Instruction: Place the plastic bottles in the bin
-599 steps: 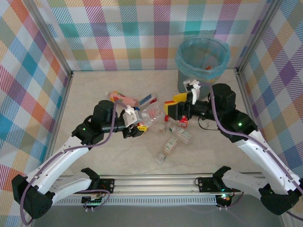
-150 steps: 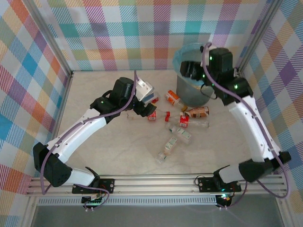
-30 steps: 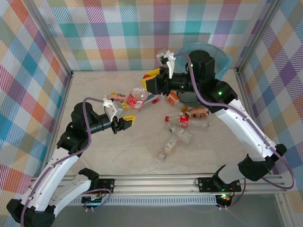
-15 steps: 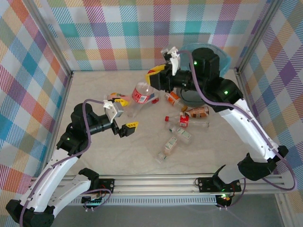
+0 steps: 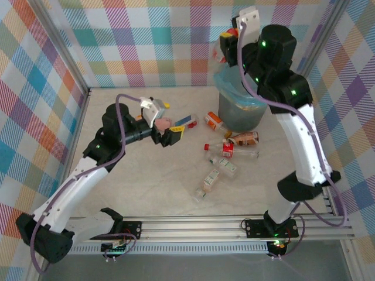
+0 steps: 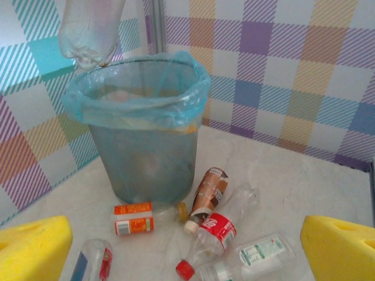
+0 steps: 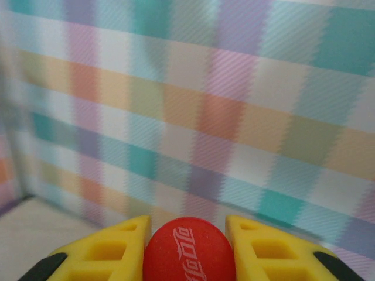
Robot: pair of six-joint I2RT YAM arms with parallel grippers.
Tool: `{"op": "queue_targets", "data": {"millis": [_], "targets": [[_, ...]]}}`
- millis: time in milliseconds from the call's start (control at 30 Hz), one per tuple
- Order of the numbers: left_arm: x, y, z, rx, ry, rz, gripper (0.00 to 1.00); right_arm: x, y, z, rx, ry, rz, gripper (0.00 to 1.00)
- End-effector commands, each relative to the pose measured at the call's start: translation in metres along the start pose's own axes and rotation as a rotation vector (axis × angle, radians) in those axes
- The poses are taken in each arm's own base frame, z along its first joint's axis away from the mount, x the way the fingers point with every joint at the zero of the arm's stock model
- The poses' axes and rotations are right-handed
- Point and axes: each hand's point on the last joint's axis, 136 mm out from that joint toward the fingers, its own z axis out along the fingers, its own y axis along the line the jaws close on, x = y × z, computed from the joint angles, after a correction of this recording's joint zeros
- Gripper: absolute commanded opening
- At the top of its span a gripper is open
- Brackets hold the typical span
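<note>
Hanging vertically, bottle (image 6: 88,29), base toward bin (image 6: 153,161)

- Bin (image 6: 146,158): grey, light-blue liner.
- Walls (image 6: 281,70): pastel plaid, purple, teal, orange, yellow.
- Right gripper (image 7: 186,225): yellow fingers (image 7: 111,252).
- Gripped bottle (image 7: 187,257): red cap, white script.
- Table (image 6: 316,181): pale beige.
- And there's the red-label bottle (image 6: 218,227), orange-label bottle (image 6: 133,218), both clear-bodied, and the brown bottle.

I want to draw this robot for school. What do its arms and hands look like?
The left arm and right arm are smooth white tubes joined by chunky black joints with tiny green lights. A thin purple cable loops along each. The left hand and right hand each have two blocky yellow fingers with holes in them.
</note>
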Motion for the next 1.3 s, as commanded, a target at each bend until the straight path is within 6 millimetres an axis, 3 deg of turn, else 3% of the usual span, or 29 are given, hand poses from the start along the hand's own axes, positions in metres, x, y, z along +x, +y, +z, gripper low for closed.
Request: {"op": "queue_targets", "data": {"millis": [0, 233, 567, 733, 933, 1033, 1167, 1267], "targets": [[-0.014, 0.011, 0.016, -0.039, -0.017, -0.032, 1.0, 0.027, -0.044, 0.031, 0.225, 0.091, -0.083, 0.08], [-0.001, 0.02, 0.038, -0.037, 0.03, -0.084, 1.0, 0.1, -0.053, 0.087, 0.306, 0.257, -0.091, 0.08], [0.023, 0.017, 0.042, -0.023, 0.078, -0.103, 1.0, 0.204, -0.05, 0.129, 0.284, 0.424, 0.017, 0.08], [0.029, 0.014, 0.045, -0.003, 0.089, -0.117, 0.99, 0.249, -0.053, 0.138, 0.259, 0.453, 0.137, 0.08], [0.034, 0.015, 0.047, -0.001, 0.097, -0.127, 0.99, 0.305, -0.068, 0.135, 0.251, 0.534, 0.286, 0.1], [0.036, 0.016, 0.05, 0.0, 0.1, -0.133, 0.99, 0.323, -0.073, 0.131, 0.262, 0.573, 0.296, 0.14], [0.04, 0.017, 0.053, 0.001, 0.111, -0.143, 0.99, 0.332, -0.076, 0.131, 0.262, 0.599, 0.29, 0.27], [0.041, 0.018, 0.055, -0.002, 0.116, -0.15, 0.99, 0.324, -0.077, 0.129, 0.261, 0.597, 0.301, 0.47]]}}
